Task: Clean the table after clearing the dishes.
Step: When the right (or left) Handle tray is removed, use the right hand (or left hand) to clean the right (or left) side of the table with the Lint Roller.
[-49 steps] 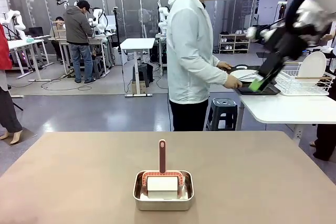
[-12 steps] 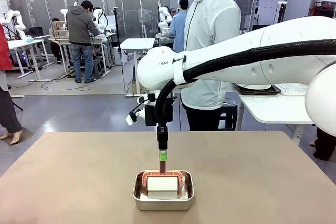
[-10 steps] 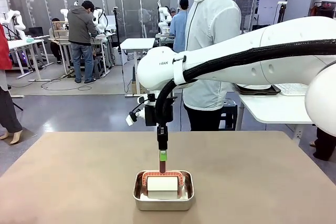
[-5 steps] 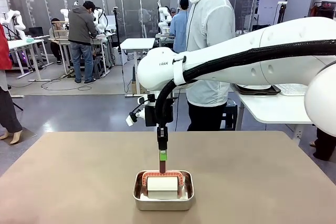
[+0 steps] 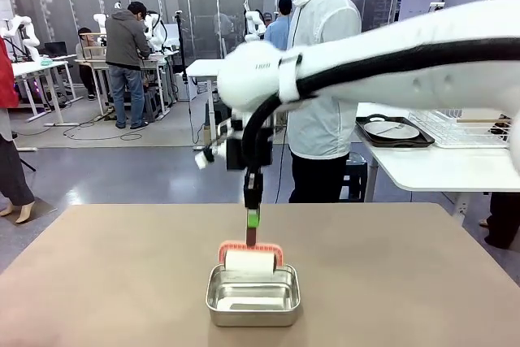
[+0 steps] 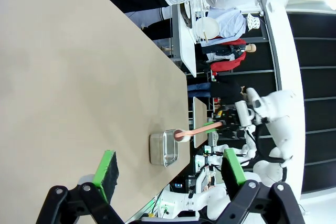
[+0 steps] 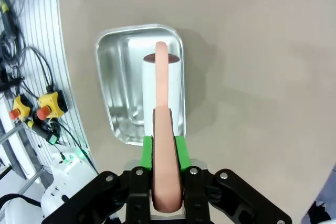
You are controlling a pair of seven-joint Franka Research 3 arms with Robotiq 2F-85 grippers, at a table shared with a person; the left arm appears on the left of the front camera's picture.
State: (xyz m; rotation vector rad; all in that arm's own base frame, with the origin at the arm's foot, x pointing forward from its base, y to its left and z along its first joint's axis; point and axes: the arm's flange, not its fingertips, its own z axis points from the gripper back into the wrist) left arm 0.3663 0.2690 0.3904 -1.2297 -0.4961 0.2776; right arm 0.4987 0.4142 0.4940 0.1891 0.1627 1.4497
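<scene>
My right gripper is shut on the upright coral handle of a white cleaning roller. It holds the roller just above a small steel pan on the brown table. The right wrist view looks down on my right gripper, with green pads on both sides of the handle and the pan below. My left gripper hangs open over the table, far from the pan. One of the dishes, a white plate on a dark tray, lies on the white side table.
A person in a light hooded top stands at the far side with their back turned, beside the white side table. A wire dish rack sits on that table. My right arm spans the upper right of the front view.
My right arm has risen and lifted the roller up out of the pan, where it rested half a second ago. The left gripper stays open.
</scene>
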